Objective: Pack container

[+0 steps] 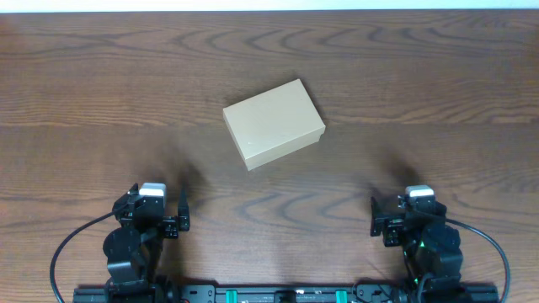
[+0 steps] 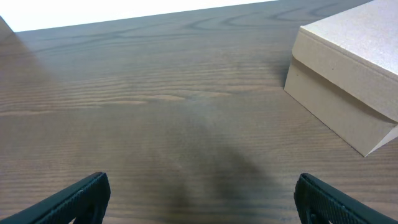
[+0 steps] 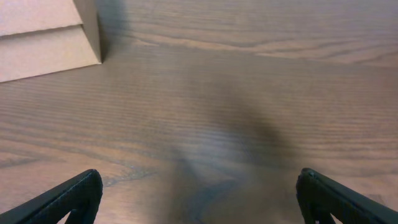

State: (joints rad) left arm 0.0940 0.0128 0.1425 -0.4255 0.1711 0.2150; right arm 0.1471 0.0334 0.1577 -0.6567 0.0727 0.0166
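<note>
The container (image 1: pixel 274 124), a plain tan cardboard box with its lid shut, lies at an angle in the middle of the wooden table. It shows at the upper right of the left wrist view (image 2: pixel 348 74) and at the upper left of the right wrist view (image 3: pixel 43 34). My left gripper (image 2: pixel 200 198) is open and empty, low at the near left, well short of the box. My right gripper (image 3: pixel 199 196) is open and empty at the near right, also apart from the box. In the overhead view both arms (image 1: pixel 139 223) (image 1: pixel 421 227) sit at the table's front edge.
Dark wood-grain table (image 1: pixel 404 93) all around the box. Black cables (image 1: pixel 63 248) loop from the arm bases at the front edge. No tape rolls or other loose items are in view.
</note>
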